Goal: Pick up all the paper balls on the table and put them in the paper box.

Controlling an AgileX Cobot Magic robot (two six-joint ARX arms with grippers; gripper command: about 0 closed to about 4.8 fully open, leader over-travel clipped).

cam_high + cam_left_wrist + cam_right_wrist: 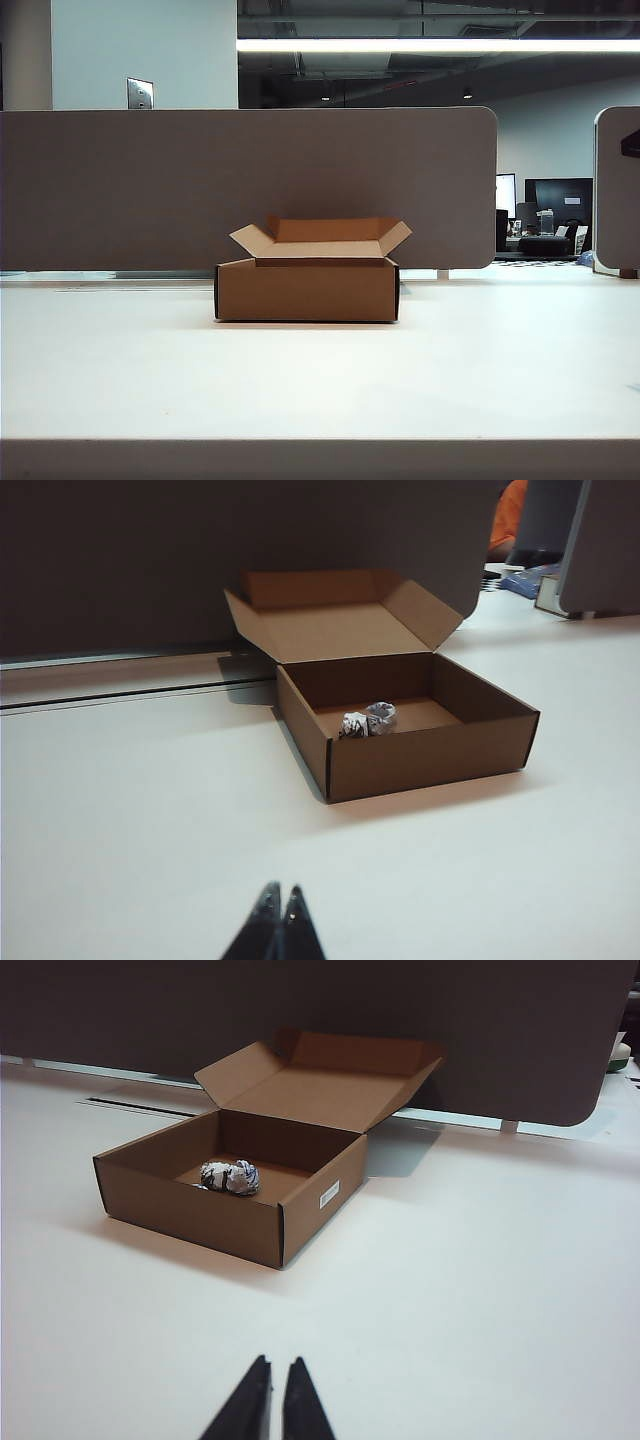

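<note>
The left gripper (278,900) was closed, its two dark fingertips pressed together with nothing between them, hanging above bare table (120,820) well short of the paper box (420,755). The right gripper (276,1375) was nearly closed too, a thin slit between its tips, and it held nothing; it also sat back from the box, toward the table's front edge. Only a small dark part of an arm showed in the exterior view, at the right edge. The box stood around the middle of the table, toward the back edge near the grey partition (250,180), with its lid flap folded up and back. Inside, on the box floor, lay crumpled paper balls (368,720) with dark print; they sat bunched together, so their number was hard to tell from either wrist view. No paper ball could be seen on the table in any view. Judging from that, the picking and dropping looked done, or very close to it, with both arms pulled clear.
</note>
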